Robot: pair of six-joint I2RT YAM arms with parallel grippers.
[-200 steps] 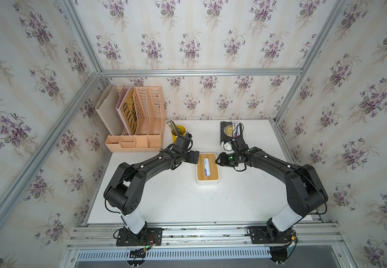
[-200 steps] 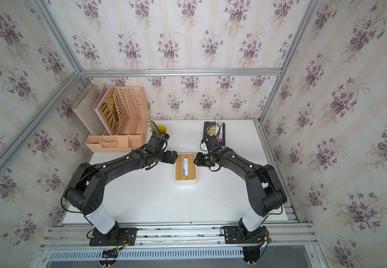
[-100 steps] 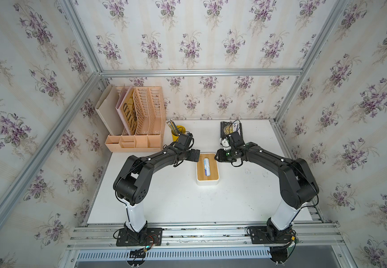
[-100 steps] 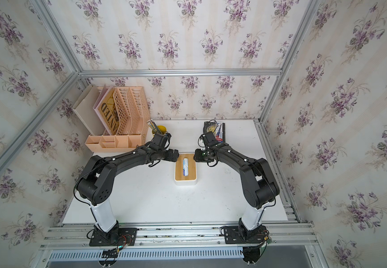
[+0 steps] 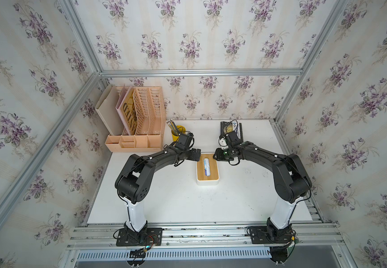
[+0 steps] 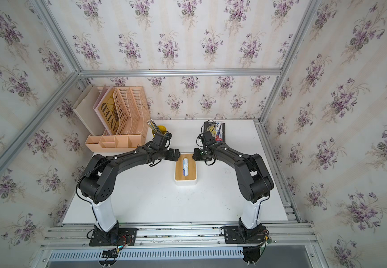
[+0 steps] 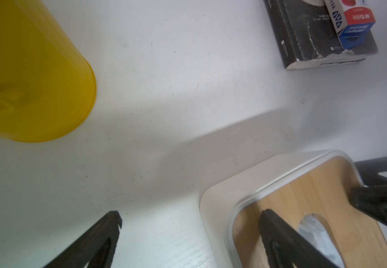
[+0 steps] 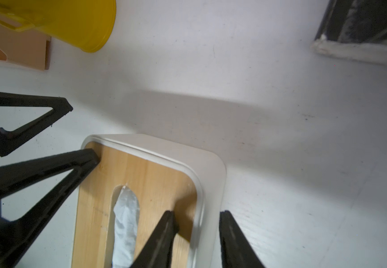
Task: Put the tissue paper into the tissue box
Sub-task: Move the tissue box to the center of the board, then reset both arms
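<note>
The tissue paper (image 5: 206, 166) is found inside the tissue box (image 5: 207, 182) at mid-table, visible through the slot of the wooden lid (image 5: 213, 172). The left gripper (image 7: 191, 213) is spread wide across the box's far left corner, clasping nothing. The right gripper (image 8: 198, 213) is narrowly parted astride the far right rim. The paper lies between neither pair of jaws.

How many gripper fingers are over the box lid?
2. One finger of the left gripper is over the lid at a far corner; one finger of the right gripper is over the other far corner. Each gripper's second finger is off the tissue box.
</note>
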